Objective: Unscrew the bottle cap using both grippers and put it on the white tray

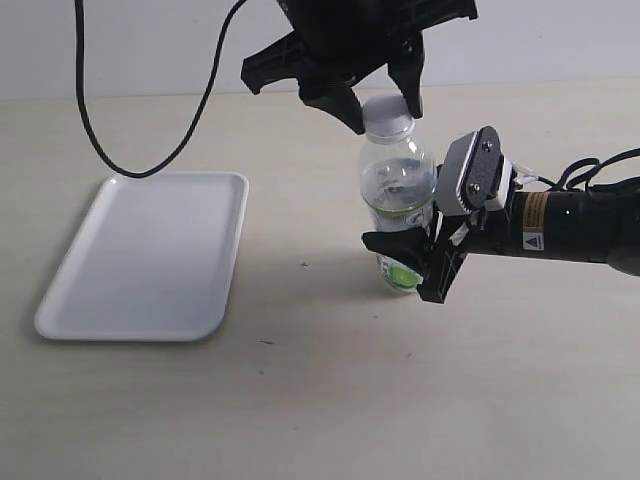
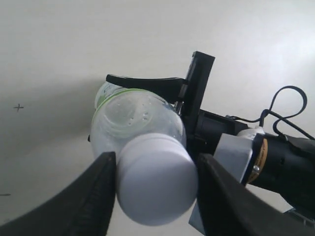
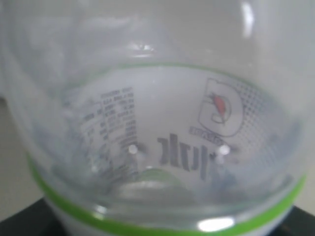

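Two black claws: left claw (image 1: 385, 110) pinches the small white ribbed cap (image 2: 157, 179), right claw (image 1: 408, 262) beneath clamps the clear plastic bottle (image 1: 398, 180), risking spin if loose.

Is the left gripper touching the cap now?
Touching. In the left wrist view both fingers of the left gripper press against the sides of the cap, with no gap visible.

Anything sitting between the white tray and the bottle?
No. The exterior view shows only bare tabletop between the white tray and the bottle, apart from a tiny dark speck.
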You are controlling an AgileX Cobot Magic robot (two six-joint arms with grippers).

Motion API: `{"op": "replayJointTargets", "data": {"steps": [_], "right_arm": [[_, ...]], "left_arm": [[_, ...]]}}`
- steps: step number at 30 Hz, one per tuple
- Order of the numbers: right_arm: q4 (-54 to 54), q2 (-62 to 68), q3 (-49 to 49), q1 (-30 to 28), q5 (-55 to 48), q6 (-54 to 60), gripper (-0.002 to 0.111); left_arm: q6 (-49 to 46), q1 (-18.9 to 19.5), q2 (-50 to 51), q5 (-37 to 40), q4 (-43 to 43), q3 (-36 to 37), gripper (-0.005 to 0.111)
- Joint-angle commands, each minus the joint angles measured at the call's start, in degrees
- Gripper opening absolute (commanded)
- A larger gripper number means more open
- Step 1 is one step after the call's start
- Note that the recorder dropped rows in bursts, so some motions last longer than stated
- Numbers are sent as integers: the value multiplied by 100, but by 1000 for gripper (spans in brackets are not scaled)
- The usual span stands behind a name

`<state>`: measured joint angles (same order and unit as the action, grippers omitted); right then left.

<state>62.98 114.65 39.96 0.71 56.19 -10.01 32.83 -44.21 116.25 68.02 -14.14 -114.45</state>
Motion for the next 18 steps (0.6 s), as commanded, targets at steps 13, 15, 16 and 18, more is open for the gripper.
{"op": "replayJointTargets", "data": {"steps": [13, 15, 16, 18], "right_arm": [[202, 12, -16, 33, -322, -69, 0], [202, 12, -16, 33, -336, -65, 0], [202, 12, -16, 33, -336, -65, 0], [202, 12, -16, 33, -336, -65, 0]], "left_arm": [[-1735, -41, -187, 194, 508, -748, 79], [-1789, -41, -187, 194, 508, -861, 79], [-1869, -41, -187, 194, 508, -878, 79], [-1916, -41, -176, 194, 561, -878, 79]]}}
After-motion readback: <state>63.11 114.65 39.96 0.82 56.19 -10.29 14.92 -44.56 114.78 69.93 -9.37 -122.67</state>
